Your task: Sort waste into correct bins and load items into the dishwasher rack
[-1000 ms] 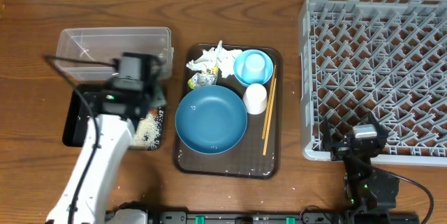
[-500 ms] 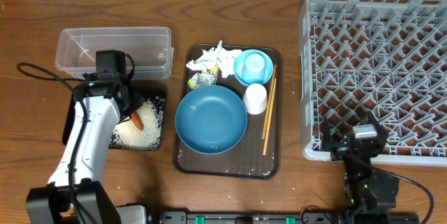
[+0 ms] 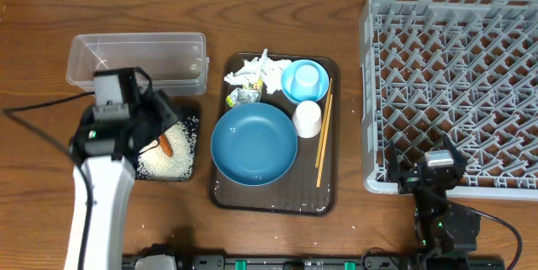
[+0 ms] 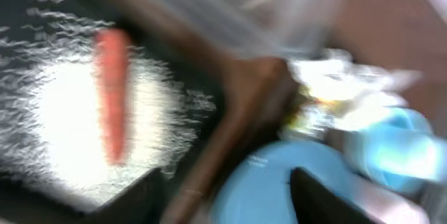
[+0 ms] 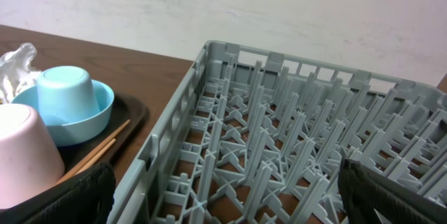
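My left gripper [image 3: 161, 117] is open and empty above the shallow black tray [image 3: 190, 122]. A heap of white rice [image 3: 160, 159] and an orange carrot [image 3: 165, 145] lie in that tray. The blurred left wrist view shows the blue dish [image 4: 307, 182] partly between my spread fingers [image 4: 223, 206], and the carrot and the rice off to the left. The clear tub [image 3: 139, 55] stands behind the black tray. Tissue [image 3: 252, 70], the wrapper [image 3: 244, 95], the blue dish [image 3: 254, 144], the light-blue bowl [image 3: 304, 81], the white cup [image 3: 308, 119] and the chopsticks [image 3: 324, 133] are on the brown serving tray [image 3: 220, 194]. My right gripper [image 3: 437, 169] is open at the front edge of the grey rack [image 3: 454, 76].
In the right wrist view my open fingers [image 5: 223, 206] frame the rack's pegs [image 5: 279, 147], with the bowl [image 5: 70, 109], cup [image 5: 24, 154] and chopsticks [image 5: 98, 153] to the left. A few rice grains lie on the table near the front left [image 3: 155, 249].
My left arm has risen a little and turned above the black tray, and its gripper has opened wider. The right arm has not moved.
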{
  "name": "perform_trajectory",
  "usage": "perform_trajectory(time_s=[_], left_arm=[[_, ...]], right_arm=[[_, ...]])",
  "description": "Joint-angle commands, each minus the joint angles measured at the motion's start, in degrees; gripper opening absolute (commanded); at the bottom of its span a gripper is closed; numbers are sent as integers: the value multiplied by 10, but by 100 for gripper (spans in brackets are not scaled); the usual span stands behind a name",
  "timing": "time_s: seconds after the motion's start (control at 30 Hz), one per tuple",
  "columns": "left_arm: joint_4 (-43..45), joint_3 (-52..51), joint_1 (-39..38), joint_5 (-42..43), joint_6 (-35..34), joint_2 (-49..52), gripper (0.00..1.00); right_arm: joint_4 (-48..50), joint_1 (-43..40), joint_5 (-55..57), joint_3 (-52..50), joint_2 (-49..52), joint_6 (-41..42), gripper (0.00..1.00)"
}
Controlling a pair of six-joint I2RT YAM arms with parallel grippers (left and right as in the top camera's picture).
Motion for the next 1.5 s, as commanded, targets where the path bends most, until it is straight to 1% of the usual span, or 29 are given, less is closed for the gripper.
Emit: perform_trajectory(time_s=[0.0,0.13,0.3,0.4,0.57,0.6,0.63,0.67,0.8,1.0,1.1,1.2,1.27,1.4,1.47], left_arm=[[-1,10,-19,104,12,-20,66],[-1,10,-45,104,3,-20,79],[-9,10,-73,104,-50,-13,81],[-29,10,-89,104,-81,-10,81],[-68,10,-122,104,-82,-6,82],[-74,10,-129,104,-82,-5,83],[-79,10,-133,104,-82,-5,88],[-84,10,-137,104,-82,-5,89],[-84,10,-137,104,-82,-5,92],[-118,10,-144,135,-77,-5,93],[-125,10,-160,143,-49,-5,93],[-130,10,-184,148,-49,-5,93],[-126,10,-200,157,-67,-5,93],[-111,10,-222,160,-141,-5,93],[-106,10,-229,176,-153,-5,93]], right_arm=[[-2,8,6,-1,-1,-6,99],[-2,8,6,-1,-1,-6,99],[-2,8,6,-1,-1,-6,99],[-2,8,6,-1,-1,-6,99],[-2,8,6,-1,-1,-6,99],[-2,8,6,-1,-1,-6,99],[-2,8,6,-1,-1,-6,99],[-2,8,6,-1,-1,-6,99],[-2,8,6,-1,-1,-6,99],[-2,8,6,-1,-1,-6,99],[-2,8,6,-1,-1,-6,99],[-2,8,6,-1,-1,-6,99],[-2,8,6,-1,-1,-6,99],[-2,8,6,-1,-1,-6,99],[-2,8,6,-1,-1,-6,99]])
